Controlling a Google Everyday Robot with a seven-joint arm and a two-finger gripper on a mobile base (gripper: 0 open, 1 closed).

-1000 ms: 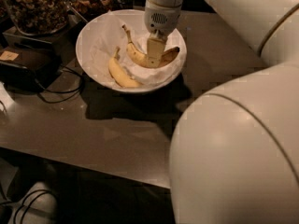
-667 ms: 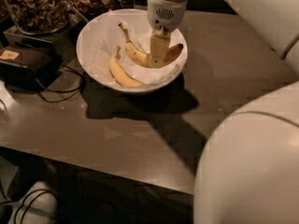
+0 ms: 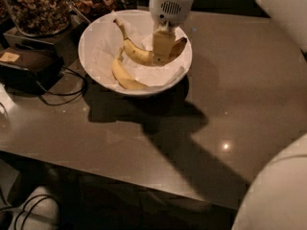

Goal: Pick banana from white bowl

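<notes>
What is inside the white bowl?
A paler banana on crinkled paper, with a speckled banana held above it. The claw holds the speckled one over the white bowl, covering its middle.

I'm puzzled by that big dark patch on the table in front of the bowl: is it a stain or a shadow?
Camera view: a shadow, cast by the white bowl and the arm, whose gripper holds the banana over the bowl; a small glare spot marks the table.
</notes>
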